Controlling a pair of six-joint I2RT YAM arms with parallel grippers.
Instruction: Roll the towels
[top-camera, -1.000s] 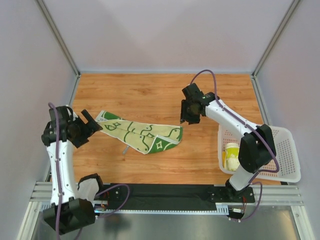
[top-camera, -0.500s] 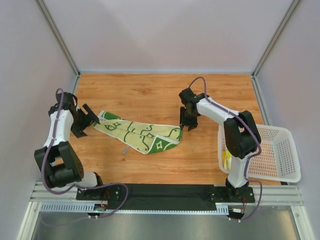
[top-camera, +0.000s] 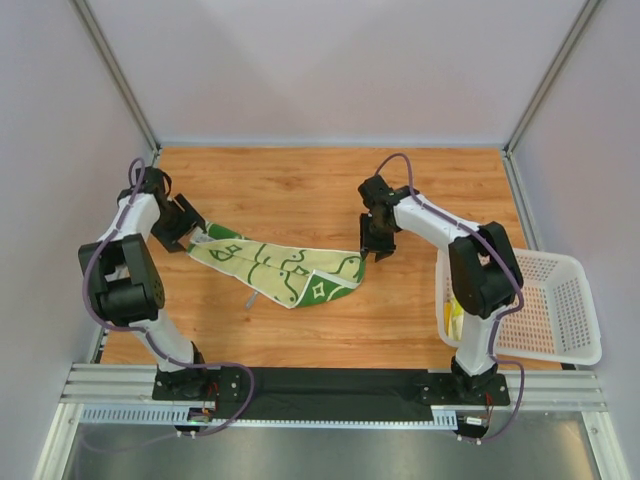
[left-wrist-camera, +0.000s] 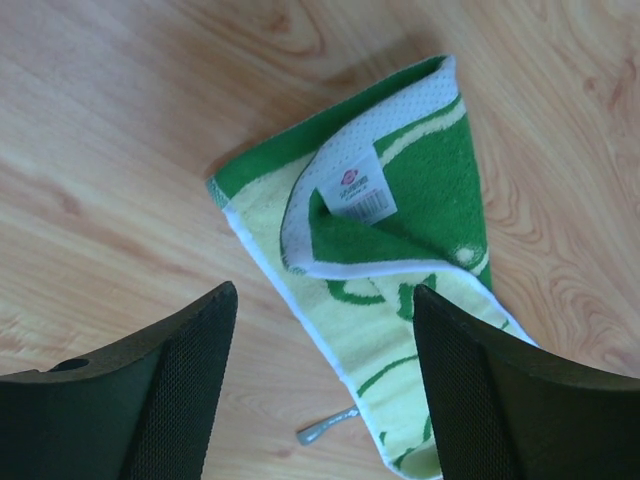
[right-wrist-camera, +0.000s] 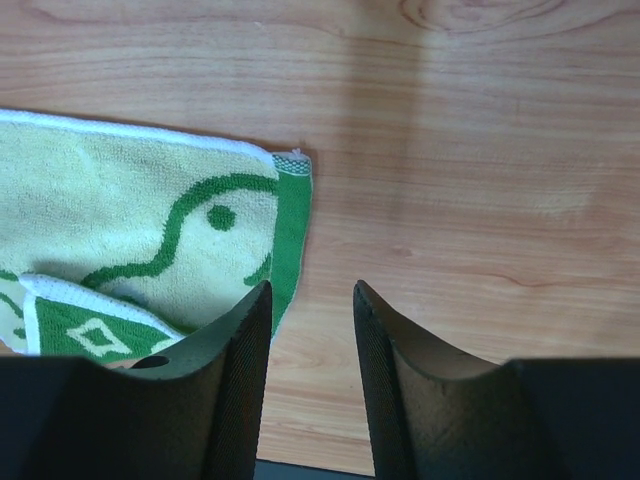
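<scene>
Our left hand (top-camera: 196, 232) has come down towards the towel (top-camera: 285, 268), which lies spread on the desk (top-camera: 300, 190) centre-left, so both ends are now covered for rolling. It gapes wide over the folded corner, gripping nothing. The right hand (top-camera: 372, 248), half-spread, holds nothing either.

The wooden table (top-camera: 300, 185) carries a yellow-green towel (top-camera: 280, 268) spread across its middle, left corner folded over. A white basket (top-camera: 590, 300) sits near right, perhaps overhanging the edge.
</scene>
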